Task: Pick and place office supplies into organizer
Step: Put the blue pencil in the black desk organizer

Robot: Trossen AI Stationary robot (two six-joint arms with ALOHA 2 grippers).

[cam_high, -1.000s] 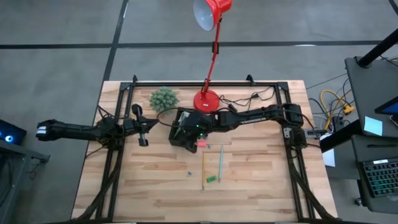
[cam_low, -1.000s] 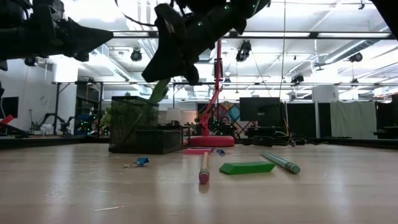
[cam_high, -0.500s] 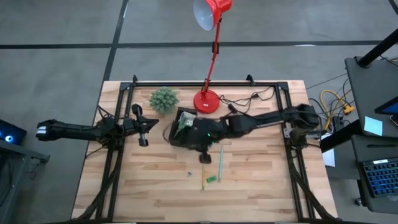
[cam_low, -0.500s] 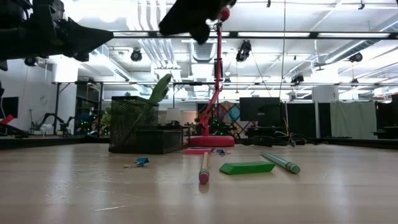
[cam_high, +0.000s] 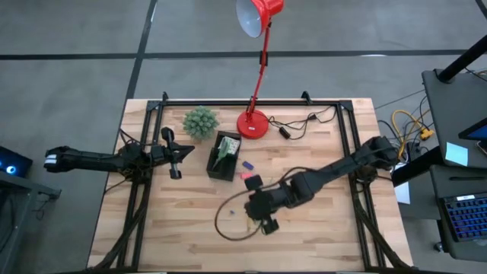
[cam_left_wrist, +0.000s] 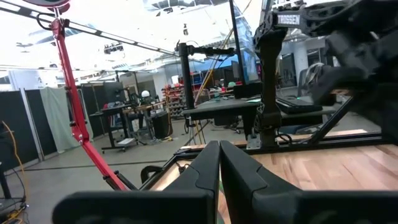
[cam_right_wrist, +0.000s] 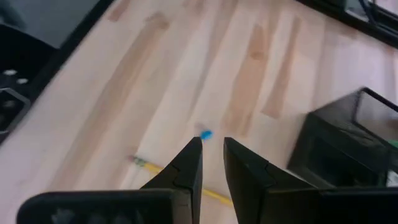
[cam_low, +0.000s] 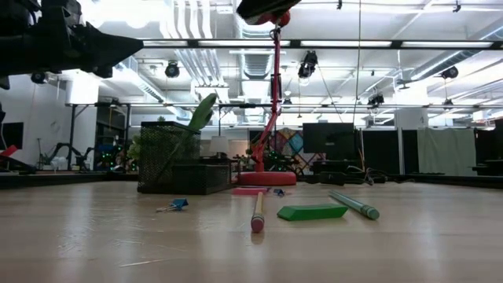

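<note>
The black mesh organizer [cam_high: 224, 155] [cam_low: 185, 167] stands left of the table's centre. Green-handled scissors [cam_low: 200, 115] stick up out of it, leaning. On the wood lie a yellow pencil [cam_low: 257, 212] [cam_right_wrist: 149, 165], a green pen [cam_low: 354, 205], a flat green piece [cam_low: 312, 211], a blue clip [cam_right_wrist: 205, 134] [cam_low: 174, 206] and a pink pad [cam_high: 247, 176]. My right gripper [cam_right_wrist: 211, 145] [cam_high: 249, 207] hangs high over the pencil, slanting down. It is open by a narrow gap, with nothing between its fingers. My left gripper [cam_left_wrist: 219, 151] [cam_high: 174, 152] waits shut at the table's left side.
A red desk lamp stands with its base [cam_high: 253, 123] behind the organizer, next to a spiky green plant [cam_high: 201, 122]. A small purple piece [cam_high: 246, 164] lies right of the organizer. A dark cable loop [cam_high: 227, 225] hangs from my right arm. Black frame rails [cam_high: 251, 101] border the table.
My right gripper has swung away from the organizer toward the table's near edge and risen, almost leaving the low view at the top. Its wrist has rolled on the way. The scissors have stayed leaning in the organizer.
</note>
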